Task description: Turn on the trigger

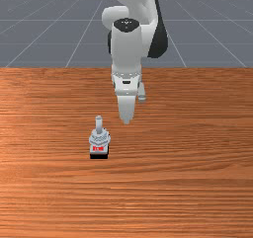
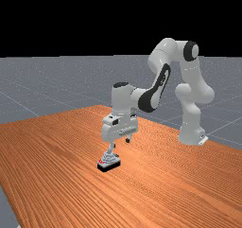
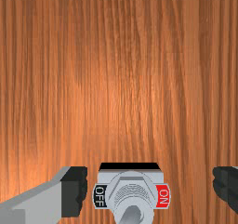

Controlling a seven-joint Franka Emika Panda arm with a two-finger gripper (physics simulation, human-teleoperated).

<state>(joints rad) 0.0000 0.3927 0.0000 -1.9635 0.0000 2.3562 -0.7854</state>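
White and grey, a Panda arm point(image 2: 122, 98) is holding its gripper point(image 2: 120, 143) with both fingers spread wide, above a grey toggle switch point(image 1: 99, 139) standing on an orange-brown wooden tabletop point(image 1: 197, 182).

In the front view, the switch is resting on its black base point(image 1: 99, 156) left of the gripper, its lever point(image 1: 99, 124) rising from the collar. In the wrist view, the body is showing between the fingers, its black OFF label point(image 3: 99, 196) lying near one and its red ON label point(image 3: 162, 196) facing the other across a wider gap.
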